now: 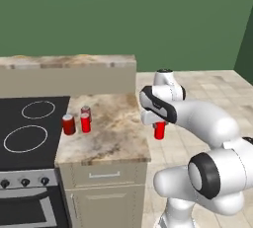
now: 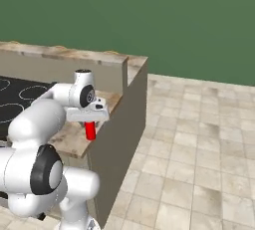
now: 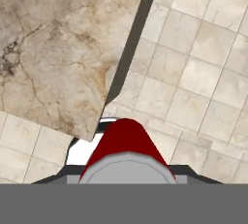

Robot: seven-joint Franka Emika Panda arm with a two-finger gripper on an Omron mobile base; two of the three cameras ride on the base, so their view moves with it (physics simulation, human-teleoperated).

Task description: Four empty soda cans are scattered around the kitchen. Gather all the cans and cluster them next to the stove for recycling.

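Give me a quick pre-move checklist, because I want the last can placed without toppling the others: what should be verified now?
1. Small red cylindrical can held in the gripper: ok, jaws shut on it.
2. Held can upright: ok.
3. Can over the tan marbled stone counter: not ok, it hangs off the right edge above the beige tiled floor.
4. Three red cans clustered beside the black flat-top stove: ok.
5. Bare counter right of the cluster: ok.
6. Clearance above the counter edge: cannot tell.
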